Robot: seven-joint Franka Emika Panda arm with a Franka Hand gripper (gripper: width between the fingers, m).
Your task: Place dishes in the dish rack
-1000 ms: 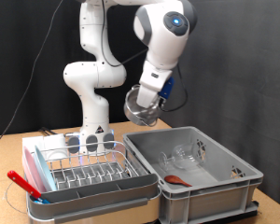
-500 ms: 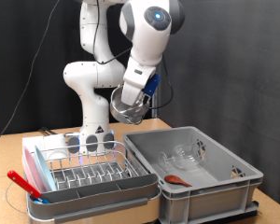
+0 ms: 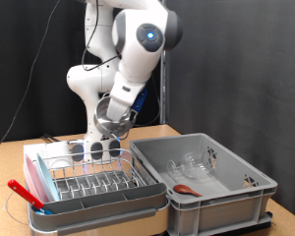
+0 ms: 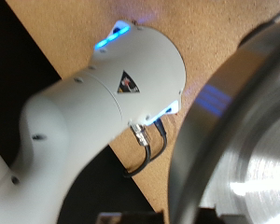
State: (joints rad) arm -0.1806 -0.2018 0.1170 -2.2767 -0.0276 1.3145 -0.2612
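Exterior view: since half a second ago the arm has swung further toward the view's left, carrying the bowl (image 3: 112, 119) from above the crate's (image 3: 208, 193) back left corner to above the back of the rack (image 3: 92, 177). The gripper (image 3: 118, 110) sits at the bowl's rim, tilted, bowl hanging off it in the air, clear of everything; fingers are shut on the rim. Wrist view shows the bowl's steel rim (image 4: 235, 140) filling one side, close to the camera, with the robot base (image 4: 93, 121) and wooden table (image 4: 205, 28) beyond. Below the hand: rack on its tray, white crockery (image 3: 96, 149) standing at its back left, well to the left of the bowl. Beside the hand, toward the view's right, the grey crate holds glassware and a red spoon (image 3: 185, 190). A red utensil (image 3: 28, 195) lies at the rack's far left edge.
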